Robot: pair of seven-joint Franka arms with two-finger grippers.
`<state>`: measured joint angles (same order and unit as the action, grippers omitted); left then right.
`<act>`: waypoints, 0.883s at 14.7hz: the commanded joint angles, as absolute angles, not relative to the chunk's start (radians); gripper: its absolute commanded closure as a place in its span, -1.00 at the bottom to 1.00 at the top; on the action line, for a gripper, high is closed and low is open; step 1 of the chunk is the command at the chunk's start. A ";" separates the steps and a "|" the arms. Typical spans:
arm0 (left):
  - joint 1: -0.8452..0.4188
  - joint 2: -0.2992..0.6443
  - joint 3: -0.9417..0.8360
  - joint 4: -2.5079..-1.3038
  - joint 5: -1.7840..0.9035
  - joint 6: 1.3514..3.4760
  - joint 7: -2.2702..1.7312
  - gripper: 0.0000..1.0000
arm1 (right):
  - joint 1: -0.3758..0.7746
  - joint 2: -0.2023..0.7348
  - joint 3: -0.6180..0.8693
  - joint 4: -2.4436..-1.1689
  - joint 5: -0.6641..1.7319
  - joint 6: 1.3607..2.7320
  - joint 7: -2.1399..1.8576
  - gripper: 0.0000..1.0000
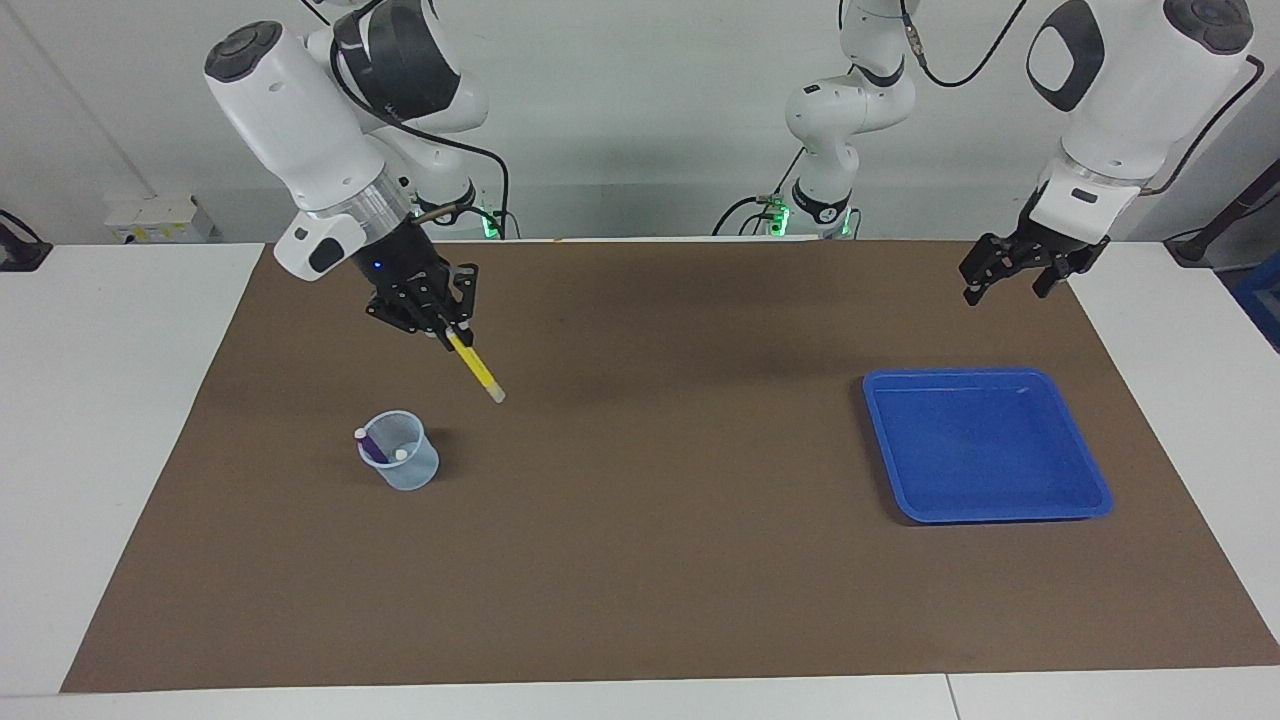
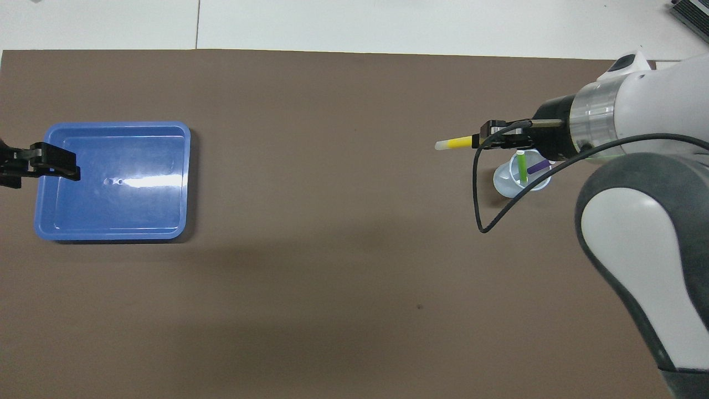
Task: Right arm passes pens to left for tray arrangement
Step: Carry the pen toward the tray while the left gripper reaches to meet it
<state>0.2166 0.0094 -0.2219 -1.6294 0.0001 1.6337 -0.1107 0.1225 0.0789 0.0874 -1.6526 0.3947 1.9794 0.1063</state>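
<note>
My right pincer (image 1: pixel 443 330) is clenched on the slim yellow marker pen with a pale cap (image 1: pixel 477 369), which hangs slanted, cap down, in the air over the brown mat beside the small clear plastic cup (image 1: pixel 403 468). In that cup stand the slim purple marker pen (image 1: pixel 373 446) and the slim green marker pen (image 2: pixel 521 169), leaning against its wall, pale caps up. The shallow bright blue plastic tray with a raised rim (image 1: pixel 1092 481) lies well apart, toward my left arm's end of the worktop, with nothing in it. My left pincer (image 1: pixel 1010 272) hangs released, its fingers parted, high over the tray's side, waiting.

The wide brown mat (image 1: pixel 640 580) covers most of the white worktop (image 1: pixel 100 400), which shows as a bare border around it. At the robots' end rises a pale wall, and small green lights (image 1: pixel 489 222) glow at the arm bases.
</note>
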 commanded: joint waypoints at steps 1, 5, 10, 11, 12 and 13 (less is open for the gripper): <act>0.215 -0.023 -0.225 -1.661 -0.081 1.602 -0.294 -0.85 | 0.181 0.080 0.089 -1.664 0.481 2.023 0.188 1.00; 0.210 -0.051 -0.226 -1.716 -0.196 1.617 -0.524 -0.84 | 0.326 0.109 0.089 -1.672 0.561 2.202 0.416 1.00; 0.221 -0.078 -0.225 -1.765 -0.354 1.623 -0.726 -0.82 | 0.472 0.190 0.089 -1.649 0.563 2.421 0.613 1.00; 0.219 -0.086 -0.225 -1.782 -0.395 1.624 -0.783 -0.82 | 0.491 0.210 0.089 -1.631 0.566 2.421 0.639 1.00; 0.218 -0.095 -0.225 -1.799 -0.422 1.635 -0.840 -0.81 | 0.500 0.219 0.089 -1.605 0.568 2.421 0.673 1.00; 0.216 -0.100 -0.225 -1.812 -0.449 1.638 -0.889 -0.80 | 0.505 0.233 0.089 -1.583 0.566 2.419 0.724 1.00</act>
<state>0.2157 -0.0479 -0.2299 -1.7413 -0.3909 1.6128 -0.7930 0.4987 0.2019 0.0941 -1.6464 0.5361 2.4229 0.6598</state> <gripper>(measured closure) 0.093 0.819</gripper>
